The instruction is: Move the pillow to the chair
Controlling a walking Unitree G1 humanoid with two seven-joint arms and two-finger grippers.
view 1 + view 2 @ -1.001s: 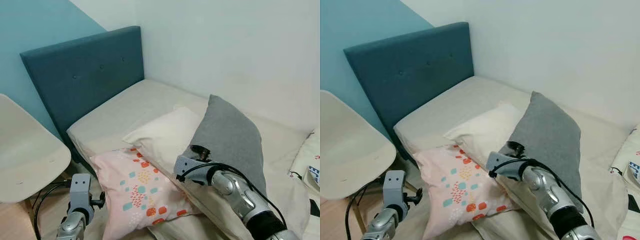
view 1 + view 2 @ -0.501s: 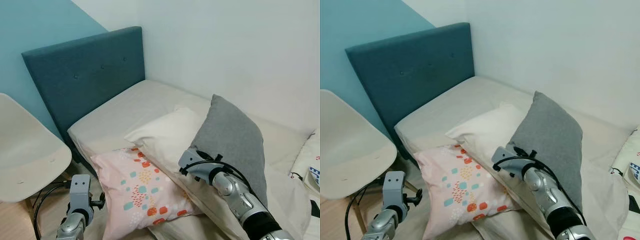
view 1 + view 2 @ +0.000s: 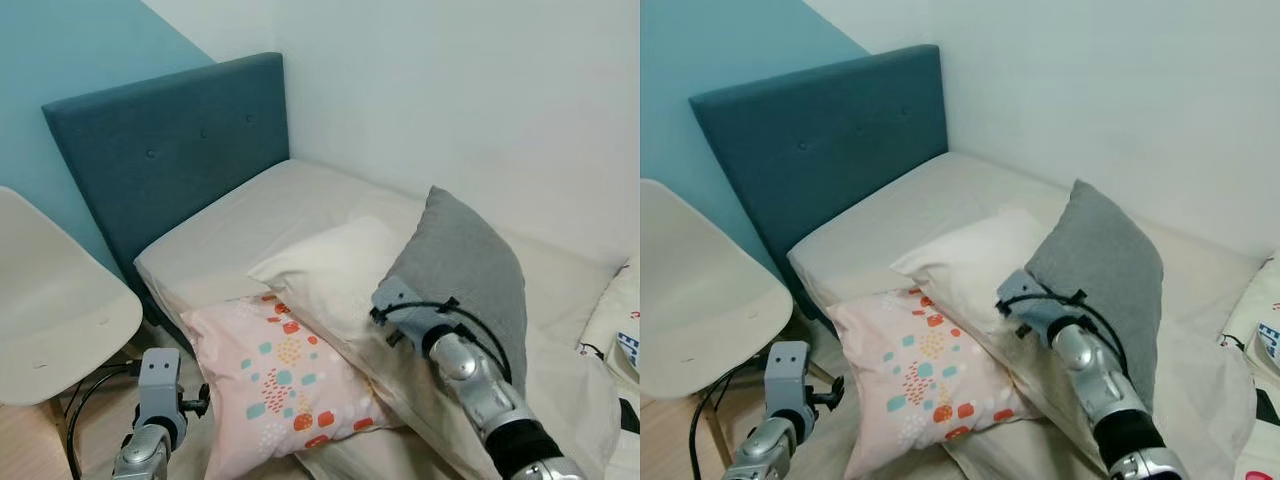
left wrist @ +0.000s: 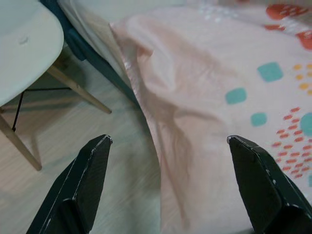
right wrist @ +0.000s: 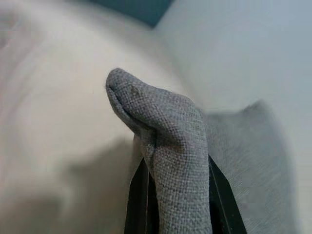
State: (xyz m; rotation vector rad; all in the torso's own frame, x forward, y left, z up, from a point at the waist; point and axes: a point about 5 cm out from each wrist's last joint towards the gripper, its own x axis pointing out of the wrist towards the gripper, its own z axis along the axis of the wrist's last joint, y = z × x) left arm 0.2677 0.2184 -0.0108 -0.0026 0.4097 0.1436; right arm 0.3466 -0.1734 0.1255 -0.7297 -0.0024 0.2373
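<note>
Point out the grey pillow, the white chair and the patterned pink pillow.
grey pillow (image 3: 470,262), left eye view, middle of its face.
white chair (image 3: 50,310), left eye view, seat shell.
patterned pink pillow (image 3: 285,385), left eye view, its centre.

Coarse matt weave on the grey pillow (image 5: 170,141); smooth printed cloth on the pink pillow (image 4: 204,97); the chair (image 3: 50,310) has a smooth plastic seat, and the headboard (image 3: 160,150) is buttoned blue fabric

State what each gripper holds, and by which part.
The right gripper pinches the grey pillow by a corner. The left gripper is open and holds nothing.
</note>
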